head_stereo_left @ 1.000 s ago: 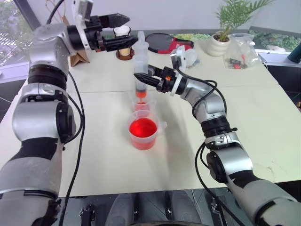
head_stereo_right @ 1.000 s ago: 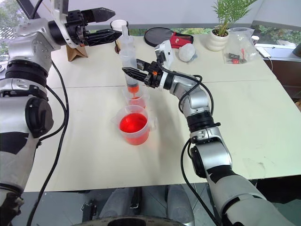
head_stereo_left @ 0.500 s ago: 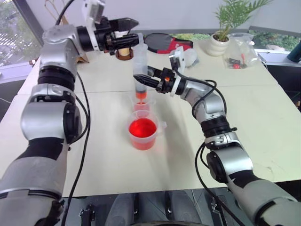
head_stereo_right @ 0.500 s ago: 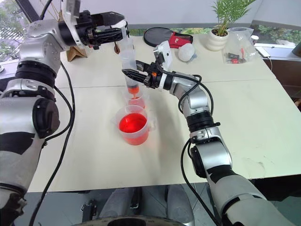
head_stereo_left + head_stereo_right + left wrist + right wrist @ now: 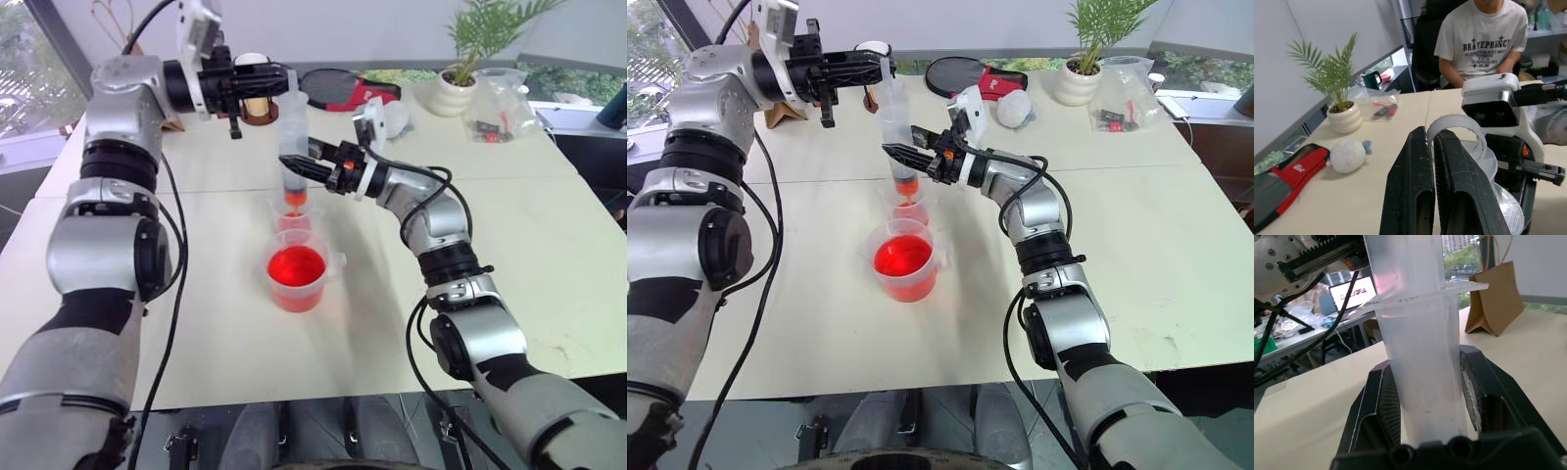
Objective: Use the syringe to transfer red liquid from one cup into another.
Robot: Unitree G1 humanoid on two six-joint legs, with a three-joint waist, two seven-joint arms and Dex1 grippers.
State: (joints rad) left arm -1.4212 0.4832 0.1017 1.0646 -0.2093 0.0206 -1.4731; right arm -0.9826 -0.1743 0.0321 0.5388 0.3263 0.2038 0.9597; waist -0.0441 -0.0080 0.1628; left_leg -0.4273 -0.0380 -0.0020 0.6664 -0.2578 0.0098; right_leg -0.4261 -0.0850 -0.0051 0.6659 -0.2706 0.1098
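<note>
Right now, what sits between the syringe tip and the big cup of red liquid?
A smaller clear cup. The syringe stands upright with its tip in it, and the big cup sits just in front, seen from the left eye view.

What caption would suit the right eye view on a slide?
Right gripper holds the syringe upright over a small cup while the left gripper pinches its plunger.

Frosted, translucent plastic on the wide-barrelled syringe [image 5: 292, 127]; clear glossy plastic on the cup of red liquid [image 5: 297, 272]. Matt cream tabletop [image 5: 529, 235], smooth. Glossy white ceramic plant pot [image 5: 455, 93]. Crinkled clear plastic bag [image 5: 502, 106]. Brown paper bag [image 5: 1497, 303], matt, creased.
</note>
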